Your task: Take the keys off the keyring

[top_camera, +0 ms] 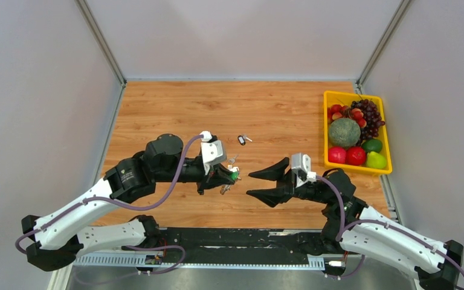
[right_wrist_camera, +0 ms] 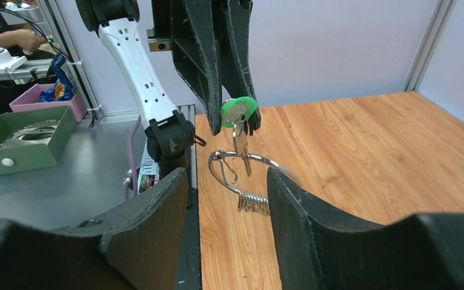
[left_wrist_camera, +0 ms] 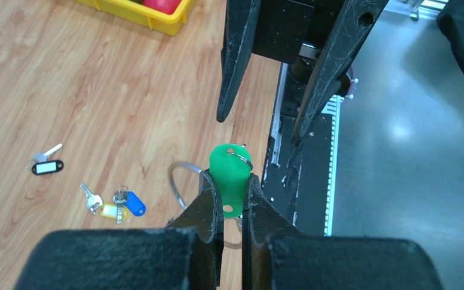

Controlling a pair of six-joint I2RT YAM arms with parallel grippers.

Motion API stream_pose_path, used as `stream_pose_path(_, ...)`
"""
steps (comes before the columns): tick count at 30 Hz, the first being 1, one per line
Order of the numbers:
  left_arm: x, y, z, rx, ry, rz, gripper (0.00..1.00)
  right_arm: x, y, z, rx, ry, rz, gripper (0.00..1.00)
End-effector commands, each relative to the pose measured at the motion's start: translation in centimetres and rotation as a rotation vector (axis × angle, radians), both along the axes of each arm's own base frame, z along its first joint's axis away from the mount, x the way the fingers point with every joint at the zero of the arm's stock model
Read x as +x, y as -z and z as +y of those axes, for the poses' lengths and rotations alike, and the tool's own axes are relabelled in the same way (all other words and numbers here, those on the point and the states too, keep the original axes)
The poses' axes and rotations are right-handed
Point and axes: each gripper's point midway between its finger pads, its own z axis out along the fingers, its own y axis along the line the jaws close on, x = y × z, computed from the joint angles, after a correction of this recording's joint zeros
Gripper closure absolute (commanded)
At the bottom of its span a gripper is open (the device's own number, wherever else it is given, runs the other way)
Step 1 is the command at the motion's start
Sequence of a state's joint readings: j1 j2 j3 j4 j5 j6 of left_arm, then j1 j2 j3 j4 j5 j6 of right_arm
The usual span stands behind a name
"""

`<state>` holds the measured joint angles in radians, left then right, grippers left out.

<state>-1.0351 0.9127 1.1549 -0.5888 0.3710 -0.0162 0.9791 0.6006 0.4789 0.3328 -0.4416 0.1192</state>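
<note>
the left gripper (left_wrist_camera: 231,177) is clenched on the green-tagged key (left_wrist_camera: 229,158). its two fingers press the side edges of the green plastic tag at the centre of the left wrist view. the small tag loop shows at the top edge of the tag. in the right wrist view the silver key blade hangs straight down below the tag, crossing the top of the keyring (left_wrist_camera: 171,181). the keyring is a thin wire loop hanging under the left gripper, clear of the wooden table (top_camera: 217,109). a small bunch of silver metal pieces hangs at the low end of the loop; their detail cannot be told.

the right gripper (top_camera: 249,184) is released. its jaws stand apart with nothing between them, just right of the left gripper in the top view and pointed at it.

three keys lie loose on the table. the black-tagged key (top_camera: 241,139) lies above the grippers in the top view. the yellow-tagged key (left_wrist_camera: 103,209) and blue-tagged key (left_wrist_camera: 134,203) lie side by side at the lower left of the left wrist view.

a yellow tray (top_camera: 326,130) of fruit (top_camera: 345,132) sits at the right edge of the table.
</note>
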Motion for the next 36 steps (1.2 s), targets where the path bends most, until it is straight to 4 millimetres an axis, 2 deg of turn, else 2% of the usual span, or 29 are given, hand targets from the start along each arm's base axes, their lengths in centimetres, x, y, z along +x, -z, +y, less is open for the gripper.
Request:
stream_pose_path(1, -0.2, -4.2, 0.0, -0.135, 0.006, -0.098, 1.0, -0.9, -2.6, -0.4, 0.054, -0.028, -0.025, 0.45)
stream_pose_path(9, 0.2, -5.4, 0.4, -0.202, -0.038, -0.137, 1.0, -1.7, -2.6, -0.1, 0.084, -0.078, 0.068, 0.5)
stream_pose_path(14, 0.1, -5.4, 0.1, -0.208, -0.029, -0.132, 1.0, -0.8, -2.9, 0.6, 0.101, -0.042, 0.117, 0.41)
stream_pose_path(19, 0.1, -5.1, -0.1, -0.199, -0.029, -0.132, 1.0, -1.1, -3.9, 1.8, 0.122, -0.082, 0.147, 0.32)
stream_pose_path(26, -0.1, -4.8, -0.5, -0.195, -0.019, -0.129, 1.0, -0.1, -3.0, 4.0, 0.071, -0.039, 0.193, 0.32)
stream_pose_path(34, -0.4, -4.6, -0.8, -0.197, -0.007, -0.121, 1.0, -0.5, -3.8, 4.0, 0.108, -0.035, 0.162, 0.3)
stream_pose_path(36, -0.5, -4.5, -0.9, -0.199, -0.006, -0.12, 1.0, -0.7, -3.8, 4.2, 0.101, -0.041, 0.154, 0.35)
